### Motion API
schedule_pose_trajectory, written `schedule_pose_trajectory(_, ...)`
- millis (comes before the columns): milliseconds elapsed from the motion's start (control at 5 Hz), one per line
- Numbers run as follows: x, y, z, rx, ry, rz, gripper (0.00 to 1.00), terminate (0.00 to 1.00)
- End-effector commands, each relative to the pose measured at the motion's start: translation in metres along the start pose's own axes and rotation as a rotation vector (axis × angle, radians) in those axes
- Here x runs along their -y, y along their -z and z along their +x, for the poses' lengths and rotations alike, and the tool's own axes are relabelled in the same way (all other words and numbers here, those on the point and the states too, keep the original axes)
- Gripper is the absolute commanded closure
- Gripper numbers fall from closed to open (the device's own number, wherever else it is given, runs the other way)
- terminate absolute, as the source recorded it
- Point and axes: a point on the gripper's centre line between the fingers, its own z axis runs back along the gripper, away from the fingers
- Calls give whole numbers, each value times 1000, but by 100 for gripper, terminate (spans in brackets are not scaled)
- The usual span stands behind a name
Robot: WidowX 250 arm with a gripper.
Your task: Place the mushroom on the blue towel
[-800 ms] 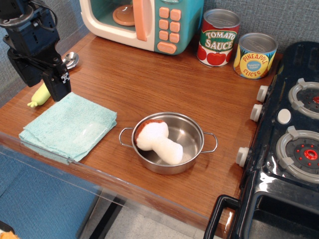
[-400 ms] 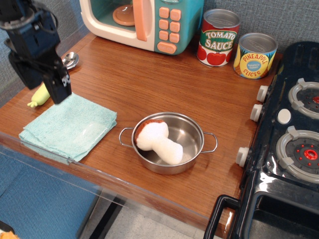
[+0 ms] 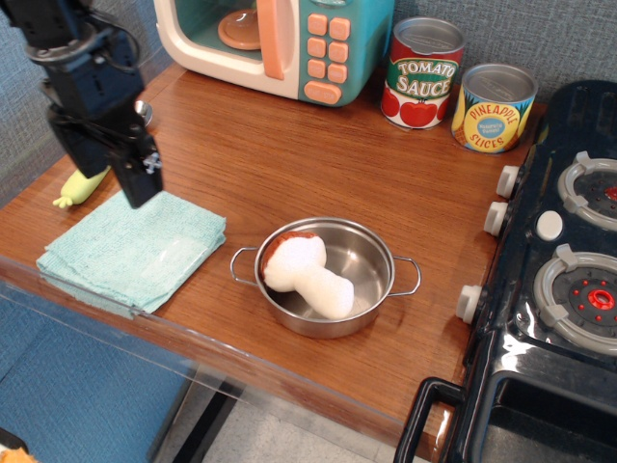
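The mushroom (image 3: 307, 271), a plush toy with a white stem and reddish-brown cap, lies on its side inside the steel pot (image 3: 371, 253) near the front of the counter. The blue towel (image 3: 130, 249), a folded light teal cloth, lies flat at the front left, left of the pot. My gripper (image 3: 138, 181) hangs from the black arm above the towel's far edge, well to the left of the mushroom. It holds nothing. Its fingers are apart, with an open gap between their tips.
A yellow-handled spoon (image 3: 82, 183) lies behind the towel, partly hidden by the arm. A toy microwave (image 3: 280, 43), a tomato sauce can (image 3: 421, 74) and a pineapple can (image 3: 493, 108) stand at the back. A toy stove (image 3: 569, 251) fills the right side.
My gripper has moved right and slightly toward the front, from beside the spoon to over the towel's far edge. The mushroom, pot and towel have not moved.
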Motion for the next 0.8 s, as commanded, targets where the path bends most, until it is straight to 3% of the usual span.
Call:
schedule_pose_trajectory(0,60,-4,38,79,232,-41,0,0)
schedule_pose_trajectory(400,111,13,55,68,391,-60,0,0)
schedule_pose_trajectory(600,119,17,57,50,411,-47,0,0)
